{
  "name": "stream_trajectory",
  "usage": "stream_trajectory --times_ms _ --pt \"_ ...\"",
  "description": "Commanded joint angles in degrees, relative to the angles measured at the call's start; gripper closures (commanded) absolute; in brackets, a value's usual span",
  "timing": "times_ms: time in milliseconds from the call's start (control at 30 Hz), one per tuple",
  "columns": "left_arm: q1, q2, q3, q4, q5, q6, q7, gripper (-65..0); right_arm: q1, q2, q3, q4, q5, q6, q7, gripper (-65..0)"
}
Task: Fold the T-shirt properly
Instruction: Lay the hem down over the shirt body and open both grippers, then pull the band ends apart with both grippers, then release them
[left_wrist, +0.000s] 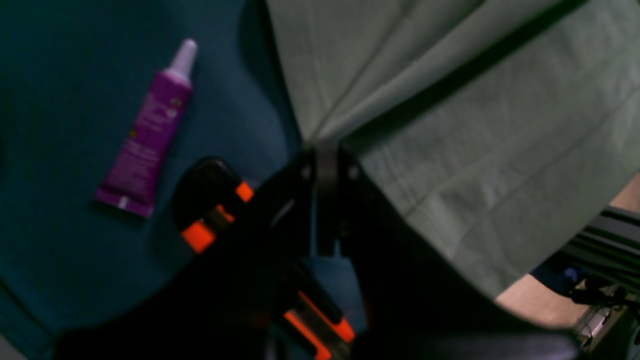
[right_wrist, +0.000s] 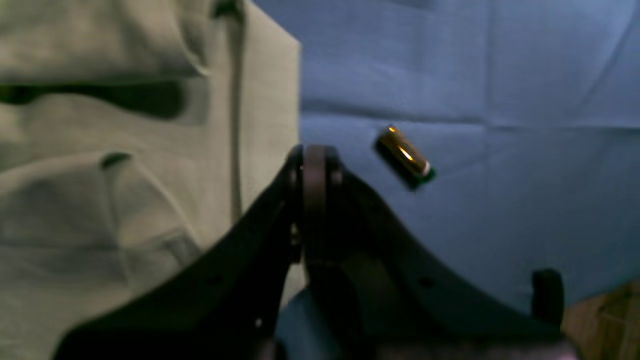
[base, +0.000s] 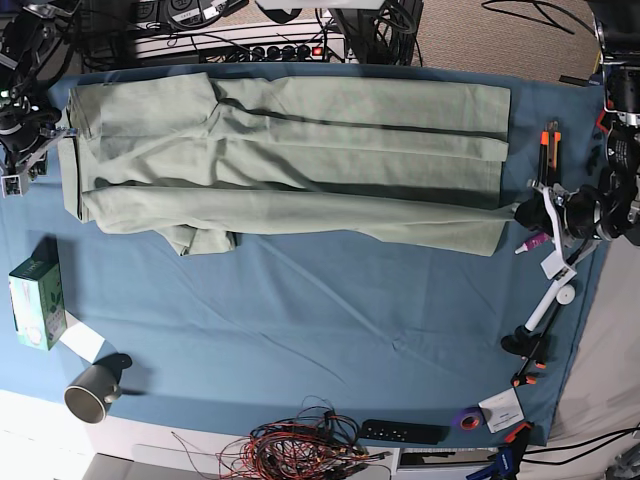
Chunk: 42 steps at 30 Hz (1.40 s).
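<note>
Both clenched, the T-shirt (base: 290, 165) stretched across the far half of the worktop (base: 330, 330): left tool (left_wrist: 320, 145) pinching one end's edge, right tool (right_wrist: 310, 150) empty by the other. Risk of thin knit slipping free mid-fold, or dragging the purple tube (left_wrist: 147, 132) just beside the left tool.

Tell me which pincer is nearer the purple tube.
Left. The left pincer, shut on the T-shirt hem, hangs right beside the purple tube; the right pincer hovers empty by the shirt's far end.
</note>
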Motion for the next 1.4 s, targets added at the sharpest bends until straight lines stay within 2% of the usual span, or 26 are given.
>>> stream_trajectory --times_ms 0,133,267,400,533,733,1000,1200,1233,1300,1333,1367 --pt "-1.1 -1.4 -0.5 0.9 -0.6 0.0 -0.1 0.0 0.3 1.6 0.6 0.9 0.2 -0.5 0.5 0.0" --pt "-1.0 -1.4 -0.5 0.9 -0.7 0.0 0.4 0.0 0.3 1.6 0.6 0.9 1.6 -0.5 -3.7 0.0" --pt "-1.0 -1.4 -0.5 0.9 -4.8 -0.5 3.2 0.0 0.3 1.6 0.6 0.9 4.7 -0.5 -6.8 0.0" --pt "-1.1 -1.4 -0.5 0.9 -7.2 -2.0 5.9 0.0 0.3 1.6 0.6 0.9 4.5 -0.5 -8.3 0.0" --pt "-1.1 -1.4 -0.5 0.9 -7.3 -2.0 7.3 0.0 0.3 1.7 0.6 0.9 1.4 -0.5 -7.6 0.0" --pt "-1.1 -1.4 -0.5 0.9 -7.4 -1.9 8.6 0.0 0.3 3.7 0.6 0.9 1.7 -0.5 -6.9 0.0" --pt "-1.1 -1.4 -0.5 0.9 -8.8 -2.0 7.5 0.0 0.3 4.0 0.6 0.9 8.0 -0.5 -6.6 0.0" --pt "-1.1 -1.4 -0.5 0.9 -8.8 -2.0 7.0 0.0 0.3 4.0 0.6 0.9 8.2 0.1 -2.9 0.0" --pt "-1.1 -1.4 -0.5 0.9 -8.8 -2.0 7.0 0.0 0.3 4.0 0.6 0.9 8.2 0.6 -1.9 -4.3" --pt "-1.1 -1.4 -0.5 0.9 -8.8 -2.0 7.0 0.0 0.4 4.0 0.6 0.9 8.8 0.9 -0.2 -23.1" --pt "-1.1 -1.4 -0.5 0.9 -8.8 -2.0 7.0 0.0 0.5 4.0 0.6 0.9 10.0 0.8 0.0 -29.3" --pt "-1.1 -1.4 -0.5 0.9 -8.8 -2.0 7.0 0.0 0.8 4.0 0.6 0.9 11.5 0.6 -0.4 -30.7"
